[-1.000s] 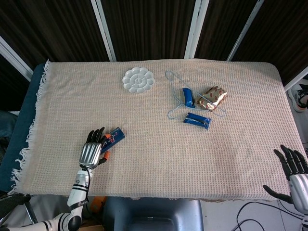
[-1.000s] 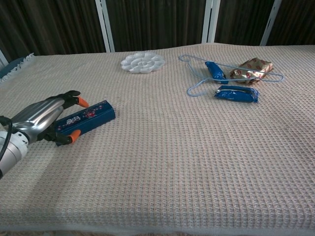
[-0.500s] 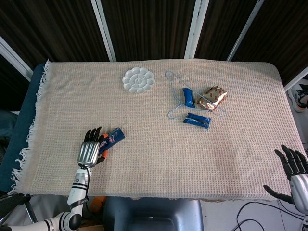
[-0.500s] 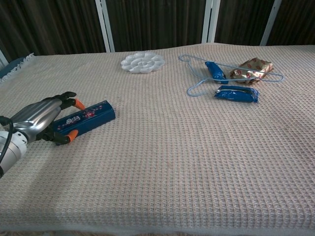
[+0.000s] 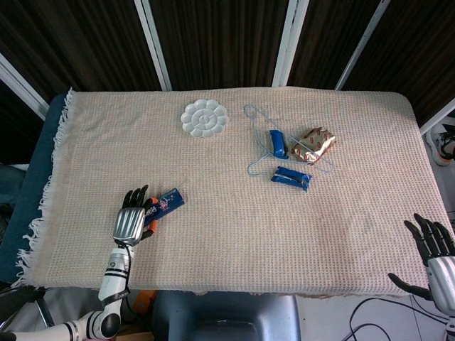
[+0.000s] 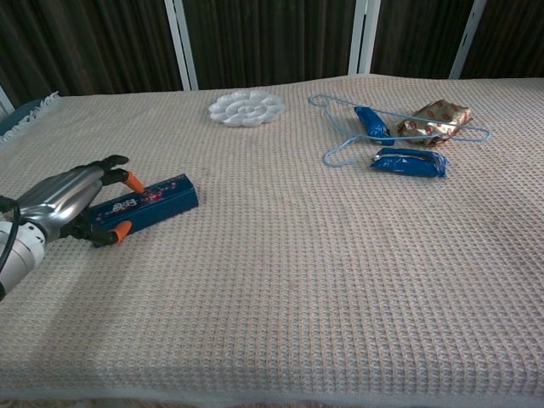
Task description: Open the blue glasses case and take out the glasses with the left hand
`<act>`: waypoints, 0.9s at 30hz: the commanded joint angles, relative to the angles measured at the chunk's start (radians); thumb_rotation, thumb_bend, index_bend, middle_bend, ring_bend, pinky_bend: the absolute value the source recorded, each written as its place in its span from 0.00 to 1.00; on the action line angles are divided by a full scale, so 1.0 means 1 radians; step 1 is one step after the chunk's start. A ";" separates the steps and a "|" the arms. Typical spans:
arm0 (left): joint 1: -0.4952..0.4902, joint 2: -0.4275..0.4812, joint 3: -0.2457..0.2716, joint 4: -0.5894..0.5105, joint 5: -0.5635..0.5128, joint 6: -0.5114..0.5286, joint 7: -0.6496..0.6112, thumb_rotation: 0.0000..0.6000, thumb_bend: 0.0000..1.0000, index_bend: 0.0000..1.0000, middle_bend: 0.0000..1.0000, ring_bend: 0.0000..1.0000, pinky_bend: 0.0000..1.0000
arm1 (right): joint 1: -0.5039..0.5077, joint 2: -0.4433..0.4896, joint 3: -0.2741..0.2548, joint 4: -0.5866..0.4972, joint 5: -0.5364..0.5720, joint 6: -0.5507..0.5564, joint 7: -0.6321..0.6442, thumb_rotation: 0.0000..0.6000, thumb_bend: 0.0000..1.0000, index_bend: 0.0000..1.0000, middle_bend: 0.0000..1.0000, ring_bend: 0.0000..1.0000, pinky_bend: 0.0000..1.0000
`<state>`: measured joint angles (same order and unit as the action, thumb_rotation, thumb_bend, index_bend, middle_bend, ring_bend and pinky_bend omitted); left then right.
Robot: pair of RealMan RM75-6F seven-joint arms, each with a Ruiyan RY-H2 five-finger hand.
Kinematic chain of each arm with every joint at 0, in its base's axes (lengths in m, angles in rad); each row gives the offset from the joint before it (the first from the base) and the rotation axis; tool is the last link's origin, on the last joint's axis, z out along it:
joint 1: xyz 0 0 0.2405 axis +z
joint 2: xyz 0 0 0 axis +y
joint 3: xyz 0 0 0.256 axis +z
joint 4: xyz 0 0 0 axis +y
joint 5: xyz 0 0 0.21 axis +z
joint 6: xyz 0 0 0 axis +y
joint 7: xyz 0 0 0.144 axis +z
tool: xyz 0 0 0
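Dark slatted wall behind, table (image 5: 234, 234) w/ beige waffle cloth. Blue glasses case (image 6: 146, 204) lies flat near left front edge, lid shut, long side reachable for grasp. Left robot hand (image 6: 70, 204) low over case's near end, fingers curled round it, orange tips (image 6: 134, 178) touching; firm hold or not, can't tell. Forearm low, roughly level w/ cloth. Right robot hand (image 5: 435, 252) off table corner, fingers spread, holding nothing.

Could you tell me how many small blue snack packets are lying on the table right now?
2. One blue packet lies inside the light-blue wire hanger, next to the gold foil packet. The other blue packet lies just nearer the robot, beside the hanger. None appears hidden.
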<state>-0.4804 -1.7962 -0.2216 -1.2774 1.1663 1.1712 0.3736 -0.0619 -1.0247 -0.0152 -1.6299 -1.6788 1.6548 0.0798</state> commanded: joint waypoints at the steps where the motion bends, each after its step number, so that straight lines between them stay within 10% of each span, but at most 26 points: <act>1: -0.001 0.004 0.001 -0.006 -0.003 0.000 0.001 1.00 0.39 0.34 0.00 0.00 0.00 | 0.001 0.000 0.000 0.000 0.000 -0.002 -0.002 1.00 0.13 0.00 0.00 0.00 0.00; 27: -0.025 0.014 -0.038 -0.006 -0.025 0.019 -0.031 1.00 0.48 0.48 0.02 0.00 0.00 | -0.001 0.003 -0.002 0.000 -0.003 0.002 0.007 1.00 0.13 0.00 0.00 0.00 0.00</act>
<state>-0.4999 -1.7847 -0.2511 -1.2881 1.1480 1.1935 0.3453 -0.0624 -1.0215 -0.0170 -1.6297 -1.6816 1.6570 0.0869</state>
